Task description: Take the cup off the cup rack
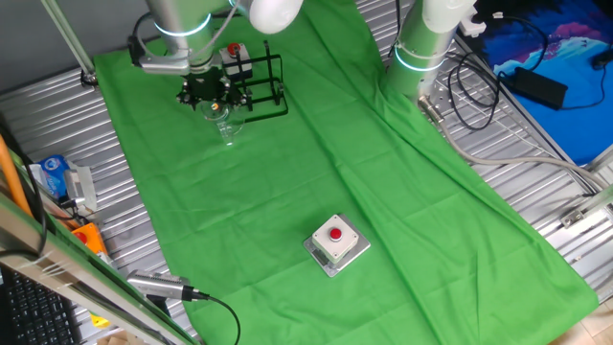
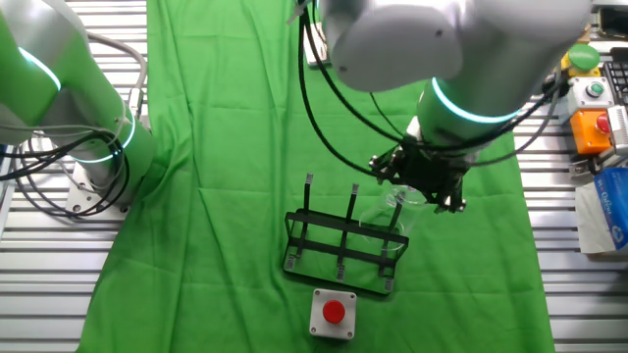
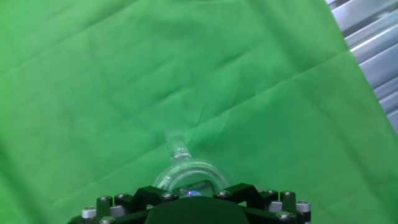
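- Beside the cup rack point(image 1: 257, 88), at its near-left end: cup point(image 1: 223, 123), apparently resting there.
- Fingers point(image 1: 213, 99): open, just above it.
- Green cloth point(image 1: 316, 172): covers worktop.

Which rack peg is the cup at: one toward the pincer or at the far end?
The end peg on the pincer side of the cup rack. The cup sits against it; the other pegs stand bare.

Green-clothed table point(image 1: 287, 192), rack point(image 2: 343, 250), button box point(image 1: 336, 244)
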Controlling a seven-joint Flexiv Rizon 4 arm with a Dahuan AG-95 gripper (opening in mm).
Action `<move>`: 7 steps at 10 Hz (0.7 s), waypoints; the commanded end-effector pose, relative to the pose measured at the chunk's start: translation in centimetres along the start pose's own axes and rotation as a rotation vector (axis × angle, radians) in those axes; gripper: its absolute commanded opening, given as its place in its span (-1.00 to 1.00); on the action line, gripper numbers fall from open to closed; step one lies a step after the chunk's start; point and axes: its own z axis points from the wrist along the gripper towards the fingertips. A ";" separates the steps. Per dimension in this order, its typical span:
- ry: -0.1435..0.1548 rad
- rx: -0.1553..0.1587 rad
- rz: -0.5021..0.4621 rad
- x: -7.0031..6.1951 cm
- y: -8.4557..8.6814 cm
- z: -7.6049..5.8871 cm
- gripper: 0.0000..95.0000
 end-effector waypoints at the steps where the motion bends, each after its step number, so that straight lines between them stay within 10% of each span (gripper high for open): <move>1: -0.016 -0.018 0.123 -0.1 0.0 0.1 0.20; 4: 0.013 -0.005 0.175 -0.5 0.1 0.3 -0.20; 5: 0.034 0.006 0.195 -0.6 0.2 0.3 -1.00; 7: 0.056 -0.010 0.207 -0.6 0.2 0.3 -1.00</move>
